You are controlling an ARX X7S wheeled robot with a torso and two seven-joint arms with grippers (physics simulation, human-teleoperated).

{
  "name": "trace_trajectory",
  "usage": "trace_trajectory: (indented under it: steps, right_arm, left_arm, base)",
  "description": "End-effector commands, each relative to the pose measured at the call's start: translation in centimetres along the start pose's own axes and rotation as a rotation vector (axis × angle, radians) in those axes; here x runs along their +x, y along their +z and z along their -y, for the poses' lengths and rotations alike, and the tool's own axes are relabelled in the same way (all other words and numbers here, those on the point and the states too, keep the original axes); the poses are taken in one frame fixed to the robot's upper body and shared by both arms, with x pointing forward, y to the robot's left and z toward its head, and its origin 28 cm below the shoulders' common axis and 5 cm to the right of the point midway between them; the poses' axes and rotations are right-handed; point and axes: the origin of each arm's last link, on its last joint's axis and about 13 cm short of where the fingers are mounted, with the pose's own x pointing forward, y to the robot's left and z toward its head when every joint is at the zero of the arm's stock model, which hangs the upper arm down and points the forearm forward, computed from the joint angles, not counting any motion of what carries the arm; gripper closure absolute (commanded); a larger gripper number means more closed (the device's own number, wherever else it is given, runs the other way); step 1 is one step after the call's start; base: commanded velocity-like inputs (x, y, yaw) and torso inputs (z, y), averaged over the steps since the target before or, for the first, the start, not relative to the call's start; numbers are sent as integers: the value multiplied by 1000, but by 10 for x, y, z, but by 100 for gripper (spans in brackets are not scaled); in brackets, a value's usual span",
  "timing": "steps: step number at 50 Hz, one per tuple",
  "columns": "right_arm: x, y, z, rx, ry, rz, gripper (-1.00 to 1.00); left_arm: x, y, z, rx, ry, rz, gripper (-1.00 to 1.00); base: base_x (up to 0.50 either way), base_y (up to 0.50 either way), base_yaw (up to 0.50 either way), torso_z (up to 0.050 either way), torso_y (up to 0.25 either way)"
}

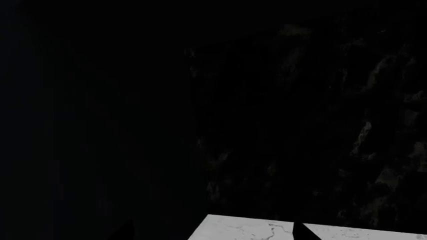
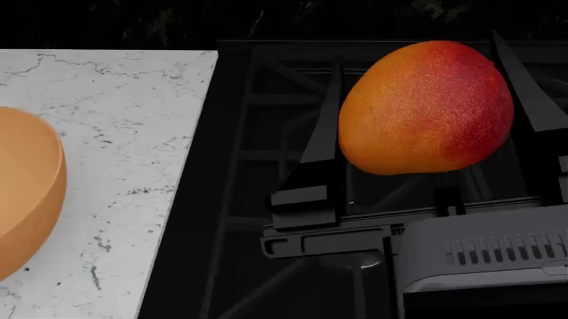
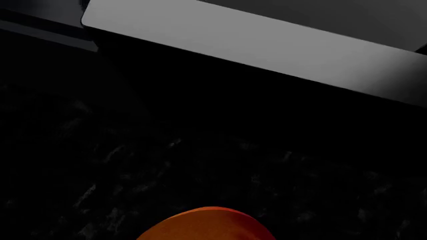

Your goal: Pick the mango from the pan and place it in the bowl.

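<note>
The mango (image 2: 426, 106), orange with a red blush, is held high and close in the head view, between the two dark fingers of my right gripper (image 2: 417, 66), which is shut on it. Its top also shows in the right wrist view (image 3: 207, 226). The orange-tan bowl (image 2: 26, 193) stands on the white marble counter (image 2: 116, 133), to the left of the mango and lower; only part of it shows. The pan is out of view. In the left wrist view my left gripper (image 1: 215, 231) shows only two dark fingertips, set apart and empty, over a corner of the marble counter (image 1: 247, 231).
Black stove grates (image 2: 266, 166) lie under the mango, right of the counter's edge. My right arm's grey housing (image 2: 483, 256) fills the lower right of the head view. A flat grey panel (image 3: 267, 45) and dark stone wall show in the right wrist view.
</note>
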Motion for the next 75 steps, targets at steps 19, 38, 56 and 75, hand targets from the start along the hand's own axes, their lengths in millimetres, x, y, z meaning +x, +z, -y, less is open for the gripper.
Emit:
trace_trajectory:
  steps: [19, 38, 56, 75]
  right_arm:
    - [2, 1, 4, -3, -13, 45, 100]
    - [2, 1, 4, 0, -15, 44, 100]
    - [3, 1, 4, 3, -14, 42, 100]
    - [4, 1, 3, 16, -12, 32, 100]
  left_arm:
    - [0, -1, 3, -13, -5, -13, -100]
    - [1, -3, 4, -13, -9, -17, -100]
    - [0, -2, 2, -18, -4, -17, -100]
    - [1, -5, 2, -22, -5, -25, -100]
  base:
    - [0, 220, 0, 0, 1]
    - [0, 219, 0, 0, 0]
    - [0, 56, 0, 0, 0]
    - [0, 0, 0, 0, 1]
